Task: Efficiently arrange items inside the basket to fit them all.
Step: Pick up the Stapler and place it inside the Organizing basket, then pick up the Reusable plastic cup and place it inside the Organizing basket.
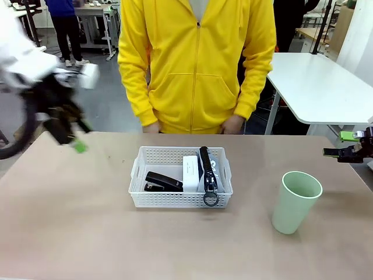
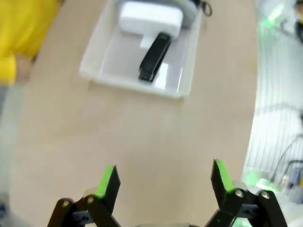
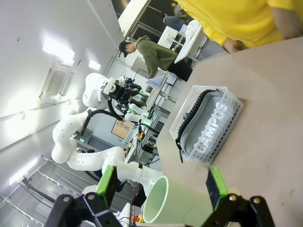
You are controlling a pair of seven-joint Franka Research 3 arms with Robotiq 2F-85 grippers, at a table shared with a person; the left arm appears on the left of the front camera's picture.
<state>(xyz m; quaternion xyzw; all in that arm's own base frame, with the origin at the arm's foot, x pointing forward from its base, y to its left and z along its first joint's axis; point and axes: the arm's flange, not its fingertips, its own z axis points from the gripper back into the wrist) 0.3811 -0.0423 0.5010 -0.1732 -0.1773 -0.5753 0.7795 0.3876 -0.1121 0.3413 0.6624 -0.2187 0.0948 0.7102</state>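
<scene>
Three items lie in the shallow white perforated plastic basket (image 1: 137, 175): black stapler (image 1: 163, 182), small white box (image 1: 190, 165) and grey zippered fabric pouch (image 1: 210, 169). One pale green plastic cup (image 1: 296, 201) stands outside, to its right. Left gripper (image 2: 163, 177) and right gripper (image 1: 344, 144) hang open, empty.

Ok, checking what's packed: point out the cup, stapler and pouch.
Pale green cup (image 1: 295, 204): front view, middle of its outer wall.
Black stapler (image 1: 163, 181): front view, its top arm.
Grey pouch (image 3: 209, 128): right wrist view, its lettered side.
</scene>
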